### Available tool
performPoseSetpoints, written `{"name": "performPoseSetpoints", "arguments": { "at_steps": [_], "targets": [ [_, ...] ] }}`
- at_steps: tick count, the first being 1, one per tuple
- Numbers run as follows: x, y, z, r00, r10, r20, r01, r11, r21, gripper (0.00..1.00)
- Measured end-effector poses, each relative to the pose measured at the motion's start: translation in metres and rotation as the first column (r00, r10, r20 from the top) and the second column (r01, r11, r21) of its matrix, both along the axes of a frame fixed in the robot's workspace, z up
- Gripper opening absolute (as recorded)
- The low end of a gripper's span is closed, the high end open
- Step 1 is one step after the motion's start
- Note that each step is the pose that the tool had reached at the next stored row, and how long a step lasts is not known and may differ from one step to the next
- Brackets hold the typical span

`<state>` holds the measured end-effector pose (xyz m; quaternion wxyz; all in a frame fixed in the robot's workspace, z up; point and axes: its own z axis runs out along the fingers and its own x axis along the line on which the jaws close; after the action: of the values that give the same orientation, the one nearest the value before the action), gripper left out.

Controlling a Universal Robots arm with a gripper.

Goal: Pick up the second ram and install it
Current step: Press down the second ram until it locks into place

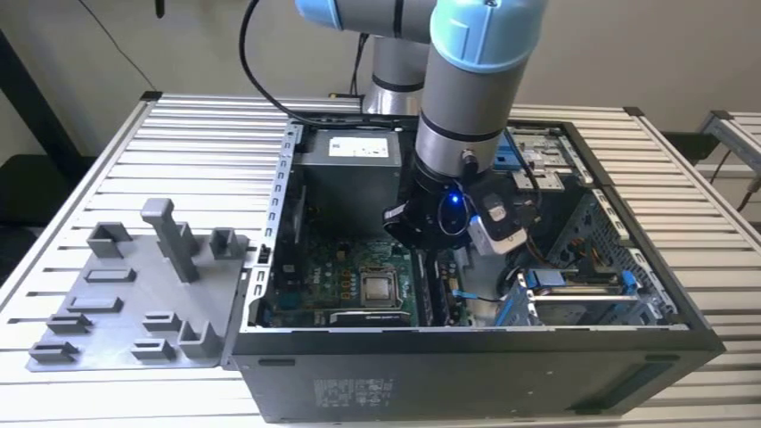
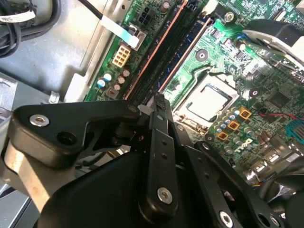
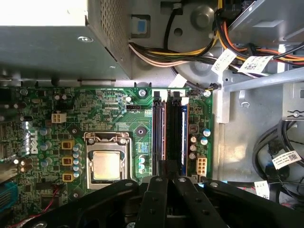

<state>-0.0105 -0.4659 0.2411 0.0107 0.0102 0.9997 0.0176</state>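
Observation:
My gripper point(image 1: 430, 252) reaches down into the open computer case point(image 1: 476, 392), over the memory slots of the green motherboard point(image 3: 118, 114). Its black fingers point(image 3: 159, 192) stand pressed together, with the gripper point(image 3: 168, 176) point(image 2: 159, 100) shut right at one end of the slots. A long dark stick, which I take for the second ram point(image 3: 170, 133) point(image 2: 167, 52), stands edge-up in a slot directly in line with the fingertips. Another dark stick point(image 3: 177, 133) stands in the slot beside it. Whether the fingertips touch the ram I cannot tell.
A metal CPU socket point(image 3: 105, 165) point(image 1: 380, 287) lies beside the slots. The power supply point(image 3: 47, 38) and bundles of cables point(image 3: 247, 52) crowd the case behind them. A drive cage point(image 1: 583, 290) fills the exterior view's right. A grey fixture with upright posts point(image 1: 131, 294) lies on the slatted table.

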Motion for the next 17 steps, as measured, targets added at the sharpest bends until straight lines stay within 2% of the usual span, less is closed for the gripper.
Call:
{"name": "performPoseSetpoints", "arguments": {
  "at_steps": [7,12,17],
  "targets": [
    [0.0000,0.0001,0.0000,1.0000,0.009,-0.0003,-0.009,1.0000,0.0006,0.11],
    [0.0000,0.0000,0.0001,0.9963,0.086,-0.0002,-0.086,0.9963,0.0009,0.11],
    [0.0000,0.0000,0.0000,0.9920,0.127,-0.0001,-0.127,0.9920,0.0018,0.11]
  ]
}}
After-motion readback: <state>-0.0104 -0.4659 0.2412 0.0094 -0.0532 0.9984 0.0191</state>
